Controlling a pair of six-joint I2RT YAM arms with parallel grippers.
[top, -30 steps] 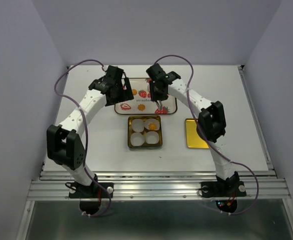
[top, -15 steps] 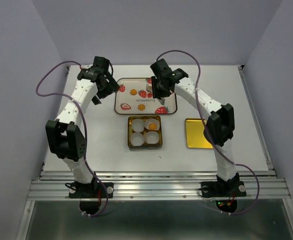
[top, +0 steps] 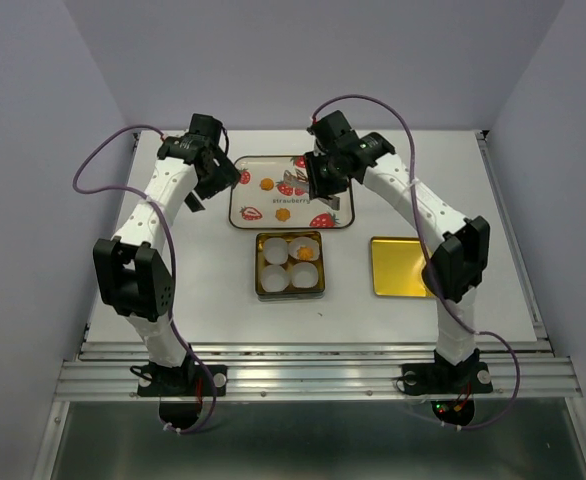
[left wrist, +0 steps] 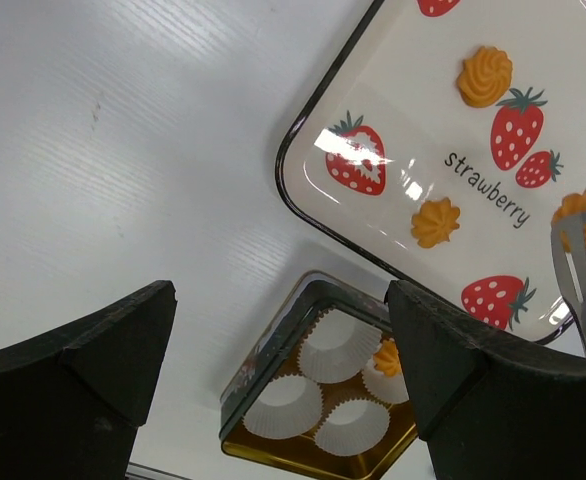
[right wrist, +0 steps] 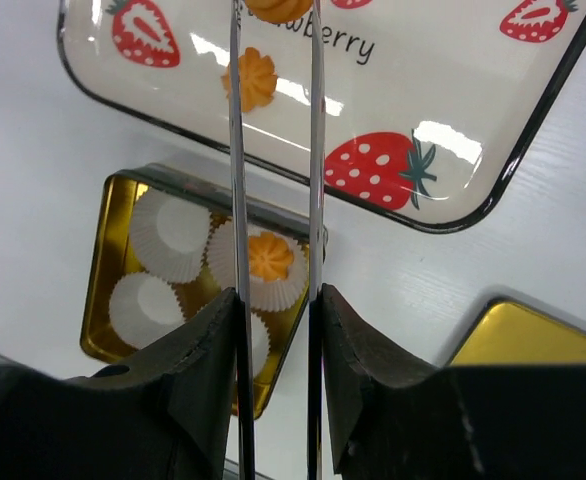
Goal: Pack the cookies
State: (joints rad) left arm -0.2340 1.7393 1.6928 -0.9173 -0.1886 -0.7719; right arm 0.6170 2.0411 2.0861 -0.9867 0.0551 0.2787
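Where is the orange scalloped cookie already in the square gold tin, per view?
Top external: orange scalloped cookie in the far-right corner of the square gold tin.
Left wrist: cookie low, right of centre, partly hidden.
Right wrist: cookie at centre, between the blades of the metal tongs.
Shared landmark: that tin.

White table (top: 213,300) w/ pale purple walls (top: 293,60) (lit evenly).
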